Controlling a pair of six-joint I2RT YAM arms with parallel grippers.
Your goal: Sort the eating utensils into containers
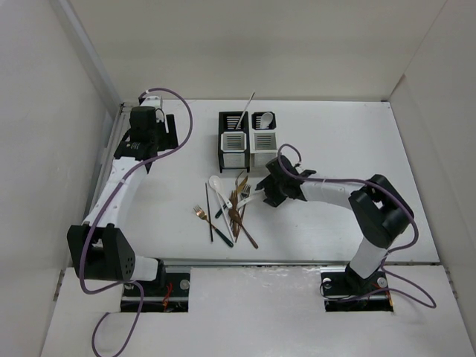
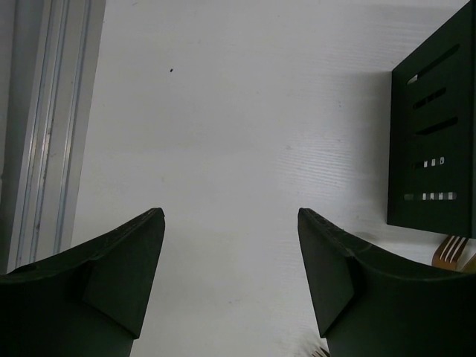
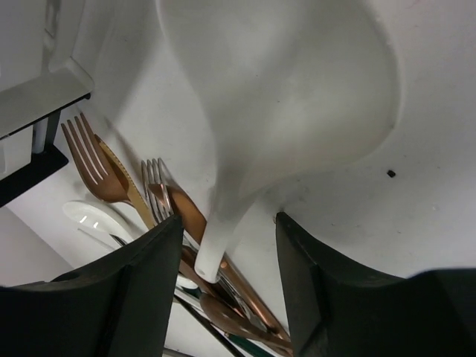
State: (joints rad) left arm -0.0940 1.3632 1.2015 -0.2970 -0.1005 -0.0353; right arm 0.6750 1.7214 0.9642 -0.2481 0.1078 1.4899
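Observation:
The utensils lie in a loose pile [image 1: 230,208] at mid-table: copper forks [image 3: 97,160], a copper spoon, black chopsticks and dark-handled pieces. A white ceramic soup spoon [image 3: 282,82] fills the right wrist view. My right gripper [image 3: 229,219] is open and straddles its handle, with a gap on each side; it sits at the pile's right edge [image 1: 260,192]. The black caddy [image 1: 232,141] and the white caddy [image 1: 262,137] stand joined behind the pile. My left gripper [image 2: 230,212] is open and empty over bare table at far left [image 1: 165,125].
A pale stick leans out of the black caddy [image 1: 245,108], and a white spoon [image 1: 265,119] stands in the white caddy. A second white spoon [image 1: 216,182] lies at the pile's left. The black caddy's slotted side [image 2: 435,134] is right of my left gripper. White walls enclose the table.

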